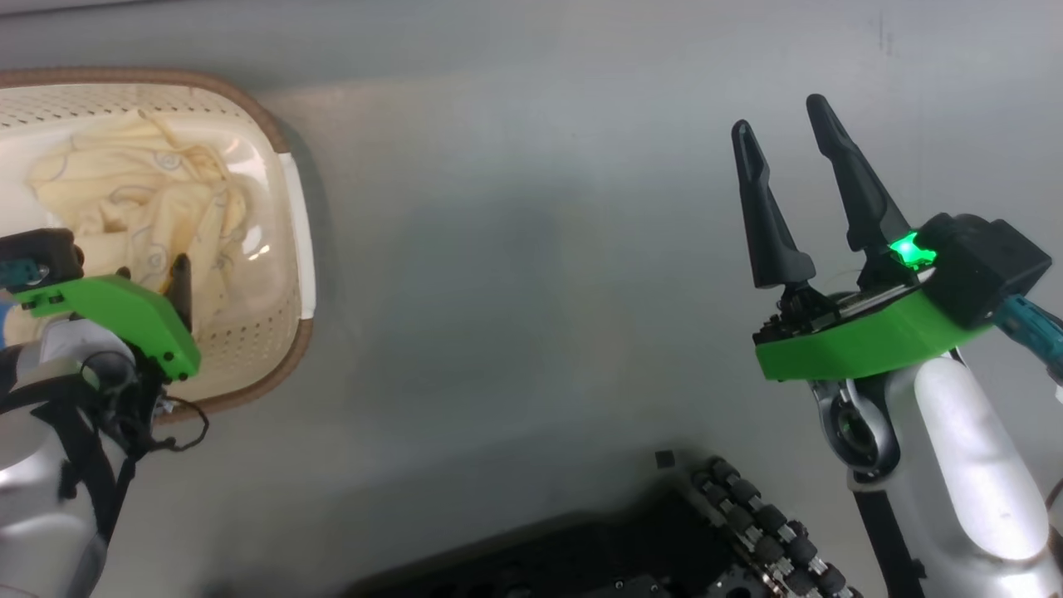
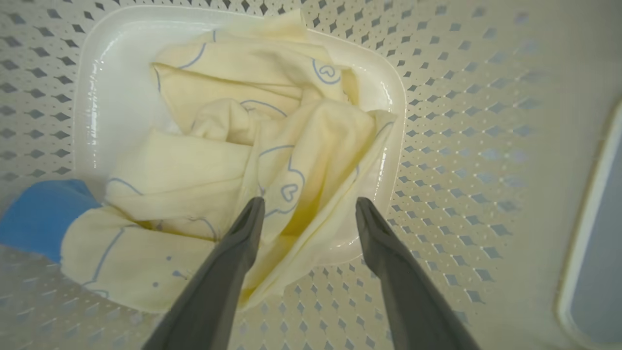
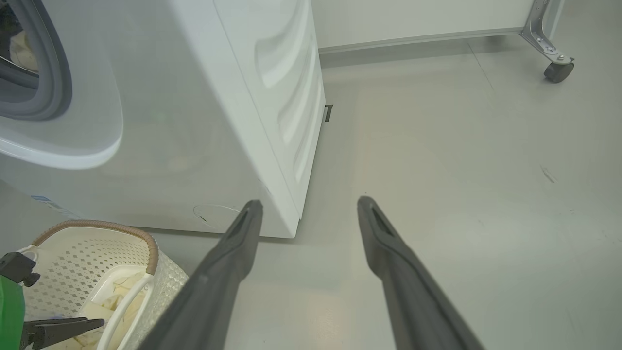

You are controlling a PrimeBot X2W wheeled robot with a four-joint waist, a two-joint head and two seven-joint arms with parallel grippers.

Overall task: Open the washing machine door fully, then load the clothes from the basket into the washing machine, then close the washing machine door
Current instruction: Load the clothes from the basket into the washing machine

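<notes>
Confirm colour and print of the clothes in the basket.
The clothes are pale cream-yellow with thin blue line prints; clearest in the left wrist view.

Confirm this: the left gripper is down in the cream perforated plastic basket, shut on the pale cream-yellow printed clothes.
Wrong: the left gripper is open, its jaws spread over the pale cream-yellow clothes, as the left wrist view shows. It is down in the cream perforated basket.

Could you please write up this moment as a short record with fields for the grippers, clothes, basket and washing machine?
left gripper: open, inside the basket, fingertips over the clothes, nothing gripped
right gripper: open, empty, over bare floor
clothes: crumpled cream heap on basket floor
basket: on floor, beside washing machine
washing machine: grey gasket exposed at porthole
</notes>
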